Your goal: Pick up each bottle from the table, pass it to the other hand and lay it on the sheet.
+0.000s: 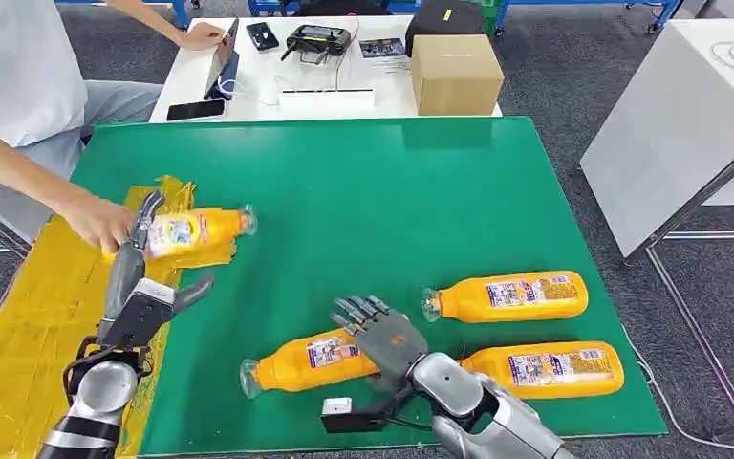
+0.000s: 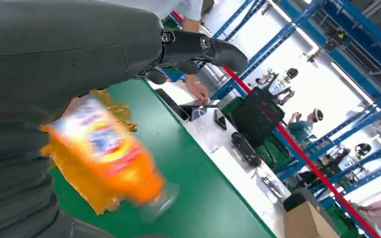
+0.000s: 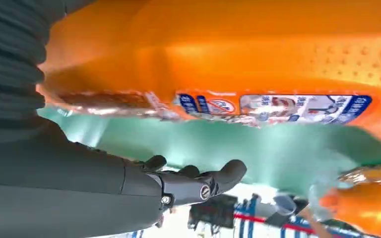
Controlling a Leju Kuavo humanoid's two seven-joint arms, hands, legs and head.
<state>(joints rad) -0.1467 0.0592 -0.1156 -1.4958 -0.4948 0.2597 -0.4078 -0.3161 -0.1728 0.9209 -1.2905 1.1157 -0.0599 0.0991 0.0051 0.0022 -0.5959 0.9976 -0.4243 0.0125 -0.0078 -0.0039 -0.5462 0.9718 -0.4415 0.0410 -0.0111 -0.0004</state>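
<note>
The left hand (image 1: pixel 143 287), fingers apart, touches the orange plastic bottle (image 1: pixel 196 232) held up above the crumpled yellow sheet (image 1: pixel 29 306), probably releasing it; a person's hand (image 1: pixel 100 222) touches it too. The right hand (image 1: pixel 382 330), fingers spread, rests over the nearest orange bottle (image 1: pixel 311 359), probably to grasp it.

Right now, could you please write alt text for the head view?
Green table with four orange plastic bottles: one above the yellow sheet at the left hand, held up by a person's hand; right hand over another.

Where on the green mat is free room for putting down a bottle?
The far half of the mat, behind the bottles, is bare, up to the box. The near right is crowded: three bottles around the right hand.
</note>
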